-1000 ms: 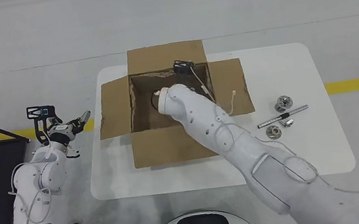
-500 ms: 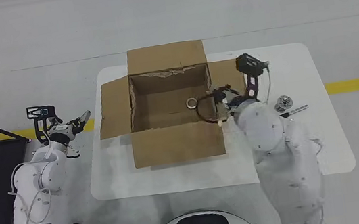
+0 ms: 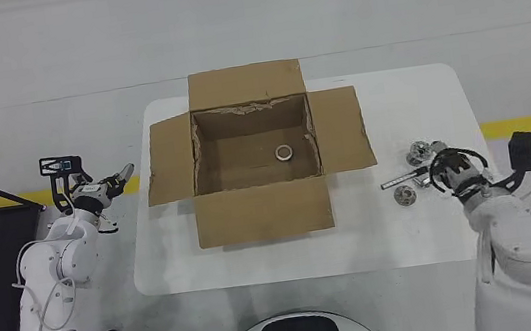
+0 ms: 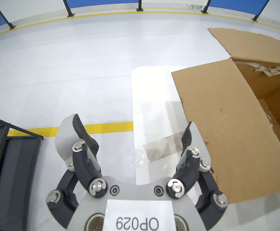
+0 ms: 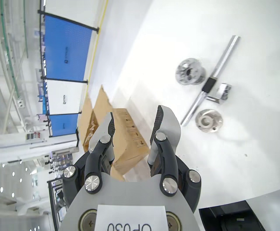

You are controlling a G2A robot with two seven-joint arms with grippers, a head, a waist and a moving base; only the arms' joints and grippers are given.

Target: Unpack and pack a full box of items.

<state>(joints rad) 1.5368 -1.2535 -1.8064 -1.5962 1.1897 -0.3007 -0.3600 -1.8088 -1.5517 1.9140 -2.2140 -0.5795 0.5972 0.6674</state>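
Box (image 3: 262,211) of cardboard stood open on the white tabletop (image 3: 436,234), flaps spread, with packing under way: a single small ring (image 3: 284,151) lay flat on its floor. The right fingers (image 5: 167,123) hung parted and empty, with nothing between the pads, just short of four metal parts laid out on the tabletop. A spool (image 5: 190,71) and a long rod (image 5: 210,84) lay farthest ahead of the tips, a small bracket (image 5: 223,90) rested against the rod, and a flat disc (image 5: 209,120) sat just beside the nearer fingertip. The box sat well apart from these fingers, on the opposite side of them from the parts. The left fingers (image 4: 65,140) were spread wide and held nothing, poised near the tabletop's edge with the box's nearest flap just beside one tip. The next move, by this reckoning, called for the right fingers to stay at the metal parts and close on one of them. Packing had already begun.
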